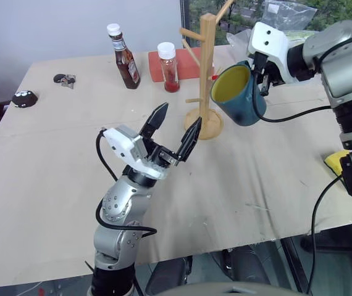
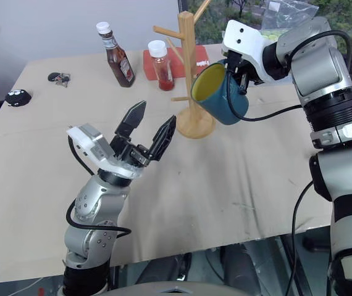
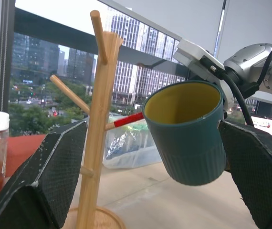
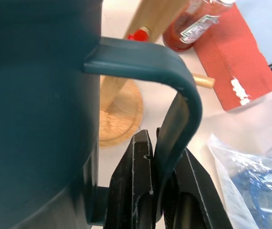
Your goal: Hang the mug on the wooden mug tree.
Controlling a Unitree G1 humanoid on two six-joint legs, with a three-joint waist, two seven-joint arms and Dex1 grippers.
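Note:
The teal-blue mug [image 1: 241,95] with its yellow inside hangs tilted in the air, just right of the wooden mug tree [image 1: 207,68]. My right gripper [image 1: 261,77] is shut on the mug's loop handle [image 4: 174,86], its fingers [image 4: 136,181] pinching the loop's lower part. The mug's rim lies close to a red-tipped peg [image 3: 126,120]; I cannot tell whether they touch. My left gripper [image 1: 179,120] stands open and empty in front of the tree's round base [image 1: 204,123], pointing up toward the mug. Its fingers [image 3: 50,176] frame the tree and the mug.
Behind the tree stand a brown sauce bottle [image 1: 125,58] and a white-lidded jar of red contents [image 1: 168,68], by a red mat [image 1: 188,61]. A plastic bag [image 1: 287,15] lies at the back right. A yellow sponge [image 1: 335,161] is at the right edge, small dark items [image 1: 23,97] far left.

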